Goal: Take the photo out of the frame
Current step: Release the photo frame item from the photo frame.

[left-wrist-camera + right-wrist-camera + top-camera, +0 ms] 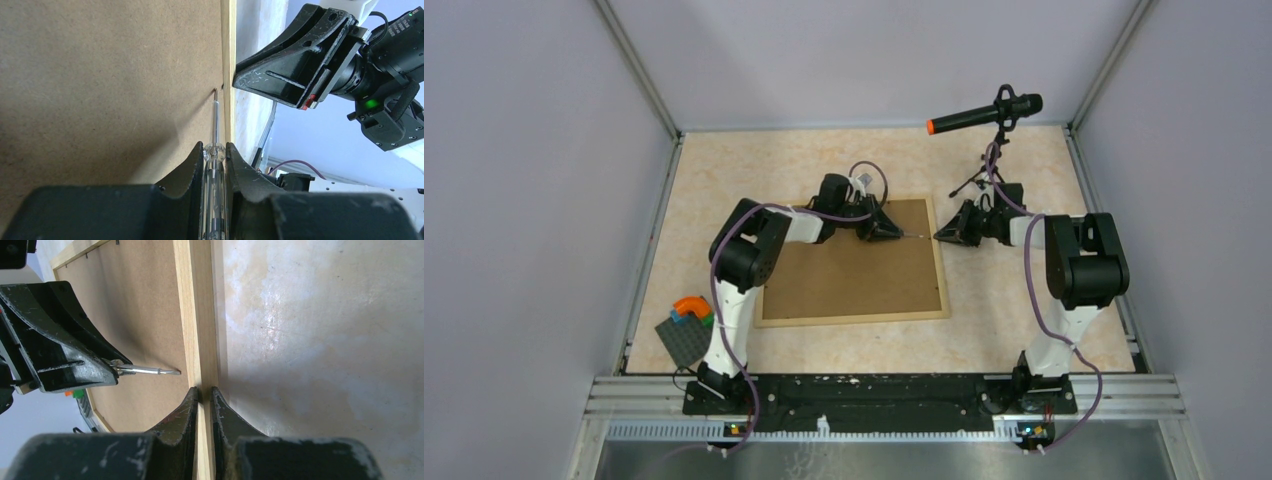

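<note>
Two grippers are working at the frame's (pixel 854 318) right rail: the left gripper (pixel 215 147) is clamping a thin screwdriver (pixel 215 120) whose tip is pointing at a small tab (pixel 216 90) on the board (pixel 854 275), while the right gripper (pixel 202 390), fingers all but closed, is pinching that rail. The frame is lying face down mid-table, so the photo is presumably hiding beneath the board (none is showing). Doing this well means sliding the tip flat under the tab, levering gently, and keeping the rail pinned.
</note>
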{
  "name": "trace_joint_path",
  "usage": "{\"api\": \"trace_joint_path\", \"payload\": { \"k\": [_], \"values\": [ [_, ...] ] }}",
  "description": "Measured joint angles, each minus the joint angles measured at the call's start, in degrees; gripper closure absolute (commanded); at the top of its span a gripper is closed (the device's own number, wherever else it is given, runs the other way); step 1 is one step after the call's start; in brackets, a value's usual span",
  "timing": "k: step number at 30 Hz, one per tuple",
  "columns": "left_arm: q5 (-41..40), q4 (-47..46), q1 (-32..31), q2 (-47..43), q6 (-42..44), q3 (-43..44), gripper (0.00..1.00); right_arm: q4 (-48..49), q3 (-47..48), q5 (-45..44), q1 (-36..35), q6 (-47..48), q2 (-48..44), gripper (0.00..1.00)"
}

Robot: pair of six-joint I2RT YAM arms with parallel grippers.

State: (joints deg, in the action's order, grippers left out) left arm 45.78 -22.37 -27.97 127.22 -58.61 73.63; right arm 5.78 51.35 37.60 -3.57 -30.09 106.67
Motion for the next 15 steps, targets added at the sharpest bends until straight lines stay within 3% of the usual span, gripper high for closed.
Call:
{"api": "trace_joint_path", "payload": {
  "k": [15],
  "values": [
    [-0.15, 0.07, -1.60, 0.96, -0.50, 1.40, 1.00, 0.02, -0.02, 0.00, 0.00, 0.00, 0.00, 1.00]
  ]
}}
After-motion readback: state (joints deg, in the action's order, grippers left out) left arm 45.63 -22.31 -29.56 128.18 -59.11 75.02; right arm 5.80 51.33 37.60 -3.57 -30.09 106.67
